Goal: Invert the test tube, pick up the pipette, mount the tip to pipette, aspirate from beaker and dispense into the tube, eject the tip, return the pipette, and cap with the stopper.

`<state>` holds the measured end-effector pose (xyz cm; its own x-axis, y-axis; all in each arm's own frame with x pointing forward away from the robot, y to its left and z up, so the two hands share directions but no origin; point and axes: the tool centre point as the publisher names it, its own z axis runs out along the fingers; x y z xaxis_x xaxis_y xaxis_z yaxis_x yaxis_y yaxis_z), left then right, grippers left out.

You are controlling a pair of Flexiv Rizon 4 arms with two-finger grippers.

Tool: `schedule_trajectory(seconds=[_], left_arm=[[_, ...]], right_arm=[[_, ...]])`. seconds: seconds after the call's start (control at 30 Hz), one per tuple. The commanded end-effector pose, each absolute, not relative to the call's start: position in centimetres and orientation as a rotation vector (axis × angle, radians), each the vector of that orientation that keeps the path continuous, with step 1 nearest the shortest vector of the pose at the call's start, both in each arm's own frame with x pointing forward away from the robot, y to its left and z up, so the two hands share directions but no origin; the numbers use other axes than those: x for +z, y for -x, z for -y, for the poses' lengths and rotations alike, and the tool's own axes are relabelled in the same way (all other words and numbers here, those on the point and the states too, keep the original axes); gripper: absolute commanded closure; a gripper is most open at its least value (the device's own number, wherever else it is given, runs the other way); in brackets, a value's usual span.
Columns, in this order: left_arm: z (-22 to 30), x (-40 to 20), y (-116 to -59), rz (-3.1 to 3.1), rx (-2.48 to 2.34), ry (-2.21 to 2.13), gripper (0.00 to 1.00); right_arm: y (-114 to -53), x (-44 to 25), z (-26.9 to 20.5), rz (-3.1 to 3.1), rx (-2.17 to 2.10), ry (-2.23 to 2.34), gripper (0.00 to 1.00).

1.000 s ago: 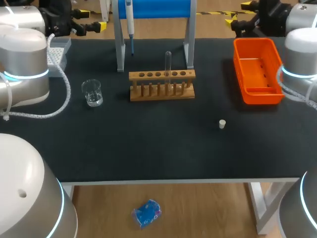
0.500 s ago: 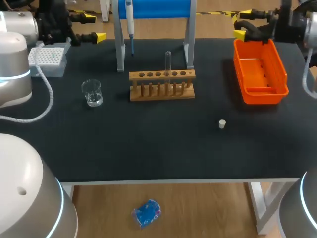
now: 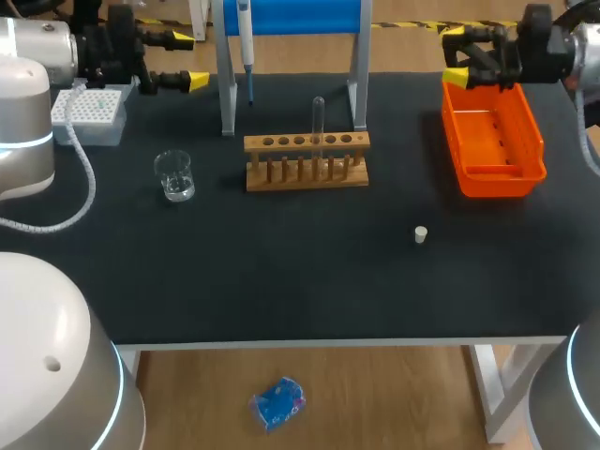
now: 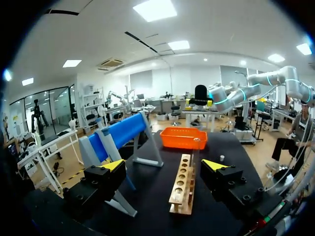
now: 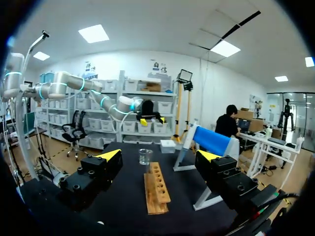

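In the head view, the left claw (image 3: pixel 186 60) is seen at the far left corner of the black counter (image 3: pixel 281 272), its yellow tips spread wide with nothing between them, just beside the tip box (image 3: pixel 89 111). The right claw (image 3: pixel 457 53) is held equally wide and empty over the far end of the orange bin (image 3: pixel 492 141). The test tube (image 3: pixel 319 117) is stood upright in the wooden rack (image 3: pixel 307 161) at mid-counter, in front of the blue stand (image 3: pixel 291 19) on which the pipette (image 3: pixel 246 42) is hung. The beaker (image 3: pixel 174 175) is placed well left of the rack, and the white stopper (image 3: pixel 422 233) is left alone nearer the front edge, to the right. In the left wrist view, the rack (image 4: pixel 182 184) and tube (image 4: pixel 193 150) are framed ahead of the open left claw (image 4: pixel 164 167), with the bin (image 4: pixel 183 138) and stopper (image 4: pixel 222 158) beyond. In the right wrist view, the rack (image 5: pixel 156 189) is seen ahead of the wide right claw (image 5: pixel 159 157), with the beaker (image 5: pixel 144 156) and tip box (image 5: pixel 168 144) behind it.
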<state>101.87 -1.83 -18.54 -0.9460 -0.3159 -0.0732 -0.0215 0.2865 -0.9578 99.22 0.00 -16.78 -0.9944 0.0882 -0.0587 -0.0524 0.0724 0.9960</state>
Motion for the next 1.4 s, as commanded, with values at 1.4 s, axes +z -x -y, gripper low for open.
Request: schedule_trajectory(seconds=[1.4], left_arm=[[7.5, -26.0, -97.3, -2.4, -1.667, 0.283, 0.0]], right_arm=[[-96.2, -24.8, -11.7, -2.388, 2.309, 0.338, 0.0]])
